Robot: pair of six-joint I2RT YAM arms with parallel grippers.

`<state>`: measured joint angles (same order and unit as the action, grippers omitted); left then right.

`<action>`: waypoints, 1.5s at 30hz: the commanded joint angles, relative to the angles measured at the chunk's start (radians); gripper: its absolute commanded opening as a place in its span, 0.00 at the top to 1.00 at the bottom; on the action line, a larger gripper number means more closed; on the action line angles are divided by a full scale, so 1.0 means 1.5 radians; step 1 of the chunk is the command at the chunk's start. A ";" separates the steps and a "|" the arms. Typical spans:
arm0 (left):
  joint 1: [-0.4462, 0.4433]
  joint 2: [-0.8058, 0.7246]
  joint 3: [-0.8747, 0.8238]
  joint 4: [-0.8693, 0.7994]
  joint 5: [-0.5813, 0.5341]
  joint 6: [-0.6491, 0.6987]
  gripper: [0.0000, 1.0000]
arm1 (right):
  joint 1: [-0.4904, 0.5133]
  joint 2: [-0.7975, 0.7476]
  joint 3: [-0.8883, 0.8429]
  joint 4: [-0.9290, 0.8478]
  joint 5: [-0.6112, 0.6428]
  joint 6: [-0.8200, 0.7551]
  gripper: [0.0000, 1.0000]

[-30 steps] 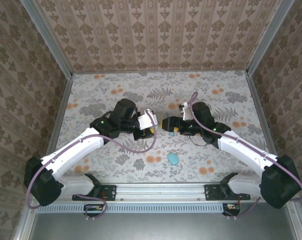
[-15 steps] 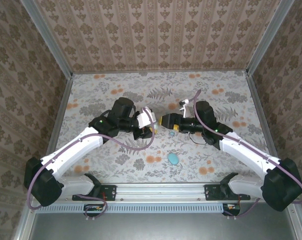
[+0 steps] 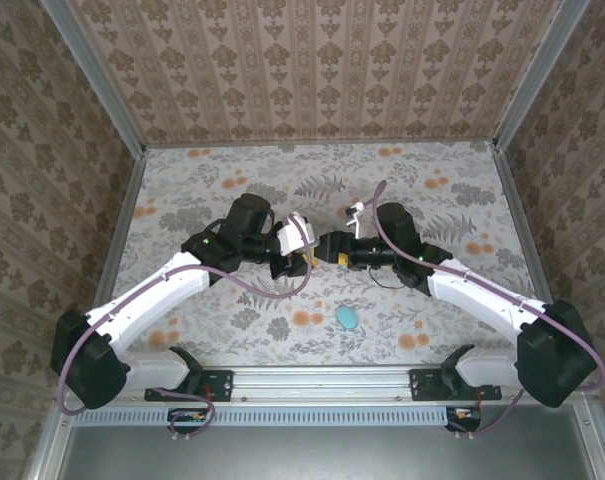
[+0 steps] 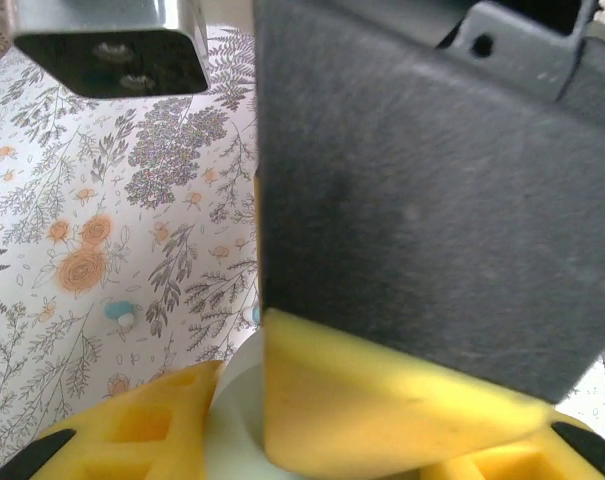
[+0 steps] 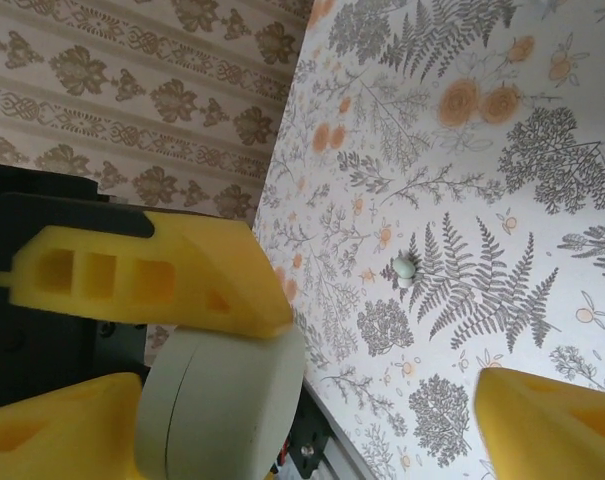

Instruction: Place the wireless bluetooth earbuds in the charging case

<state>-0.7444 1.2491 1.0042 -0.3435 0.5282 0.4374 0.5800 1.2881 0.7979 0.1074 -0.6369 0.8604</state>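
Right gripper shifted left, nearing pale oval case

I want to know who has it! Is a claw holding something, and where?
The pale charging case is pinched across its rounded body between yellow fingers; the left claw grips it.
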 commanded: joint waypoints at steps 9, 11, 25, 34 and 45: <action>0.017 -0.007 0.015 0.049 -0.001 -0.024 0.51 | -0.002 0.036 0.021 0.047 -0.027 0.072 0.74; 0.024 -0.016 0.008 0.079 -0.017 -0.047 0.41 | -0.013 0.035 0.016 0.069 -0.022 0.110 0.74; 0.129 -0.088 0.036 0.130 -0.006 -0.178 0.00 | -0.082 0.062 0.036 0.272 0.038 0.357 0.76; 0.210 -0.071 -0.006 0.301 0.146 -0.323 0.00 | -0.078 0.107 0.080 0.386 0.019 0.462 0.76; 0.230 0.004 -0.060 0.551 0.249 -0.429 0.09 | -0.068 0.091 0.097 0.402 0.007 0.502 0.75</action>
<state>-0.4042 1.2308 0.9184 0.3157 0.8047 -0.1307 0.4698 1.4414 0.9081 0.6563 -0.6098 1.5700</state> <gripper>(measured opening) 0.922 0.262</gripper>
